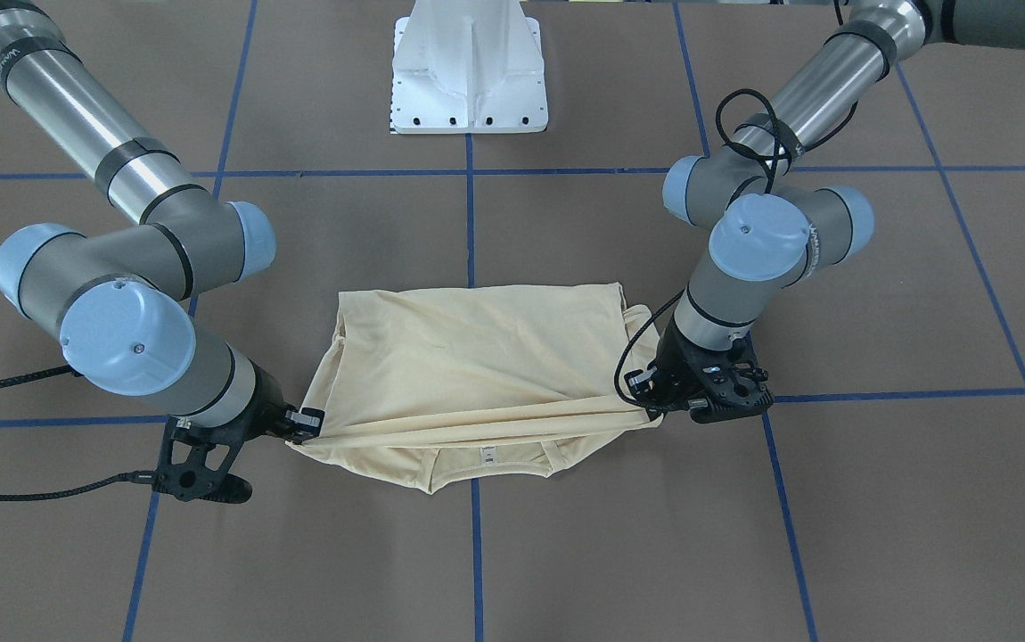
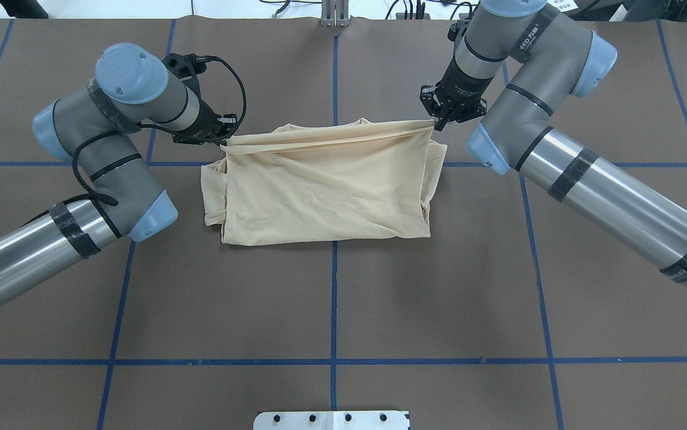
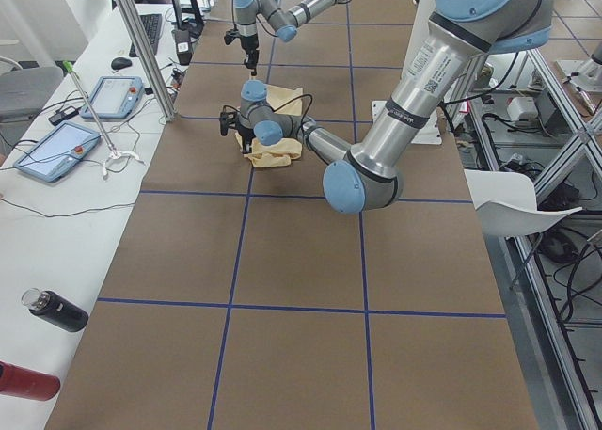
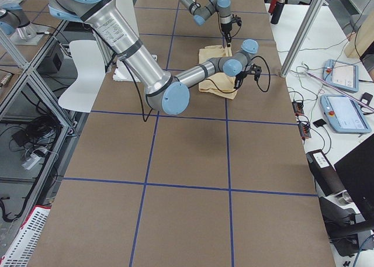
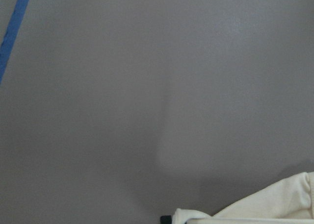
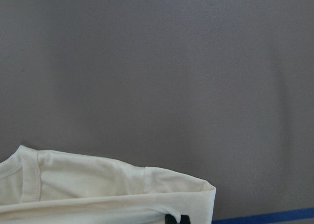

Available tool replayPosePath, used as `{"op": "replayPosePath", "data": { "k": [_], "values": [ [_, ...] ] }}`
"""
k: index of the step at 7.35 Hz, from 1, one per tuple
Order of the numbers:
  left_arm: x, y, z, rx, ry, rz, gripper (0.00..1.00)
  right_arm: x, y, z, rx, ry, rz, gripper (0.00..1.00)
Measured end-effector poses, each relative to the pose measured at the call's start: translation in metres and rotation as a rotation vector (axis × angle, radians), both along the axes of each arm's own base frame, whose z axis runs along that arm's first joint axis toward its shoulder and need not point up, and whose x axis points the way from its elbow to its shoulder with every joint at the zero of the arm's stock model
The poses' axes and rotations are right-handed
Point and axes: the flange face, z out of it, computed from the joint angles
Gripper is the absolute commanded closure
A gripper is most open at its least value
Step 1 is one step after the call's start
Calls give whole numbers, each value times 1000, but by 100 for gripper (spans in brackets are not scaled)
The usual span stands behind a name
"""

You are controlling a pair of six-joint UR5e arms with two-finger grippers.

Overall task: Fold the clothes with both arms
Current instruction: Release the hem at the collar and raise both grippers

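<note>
On the overhead camera I start at the left: my left arm (image 2: 122, 173) bends in over the brown table (image 2: 439, 298), and the left gripper (image 2: 224, 140) is clenched on one corner of the shirt (image 2: 325, 191). The cream shirt lies in the middle of the table as a rough rectangle with its plain side up, straddling the centre blue tape line (image 2: 334, 298). Its body rests flat, but the edge farthest from the robot is drawn into a taut band running corner to corner between the two grippers. In the front-facing view the collar with its small white neck tag (image 1: 488, 456) shows on the table just beyond that band, on the operators' side. At the right the right gripper (image 2: 439, 122) is likewise clamped on the band's other corner, with the right arm (image 2: 606, 197) stretching away behind it. Both wrist cameras show only pale cloth low in frame over bare table — a black fingertip (image 6: 176, 219) peeks out under the fabric on the right one.
</note>
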Motion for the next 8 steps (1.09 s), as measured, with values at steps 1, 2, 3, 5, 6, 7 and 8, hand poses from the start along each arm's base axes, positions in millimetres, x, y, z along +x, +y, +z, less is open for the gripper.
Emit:
{"op": "replayPosePath", "data": {
  "k": [1,2,3,5,6,7,8],
  "values": [
    [0,3,-4,3,6,2,100,-1,-3,0,5,9,8,100],
    [0,4,-6,5,9,3,100,-5,-7,3,17,11,14,100],
    [1,6,-6,5,10,5,100,-9,-12,11,36,4,18,100],
    [3,9,-2,2,6,8,100,-13,-15,20,51,-5,21,100],
    [3,9,0,0,3,8,100,-14,-14,21,52,-6,20,100],
    [4,8,4,-3,-2,9,100,-15,-13,23,51,-5,18,100],
    [6,8,9,-7,-9,12,100,-17,-12,24,52,-5,14,100]
  ]
}}
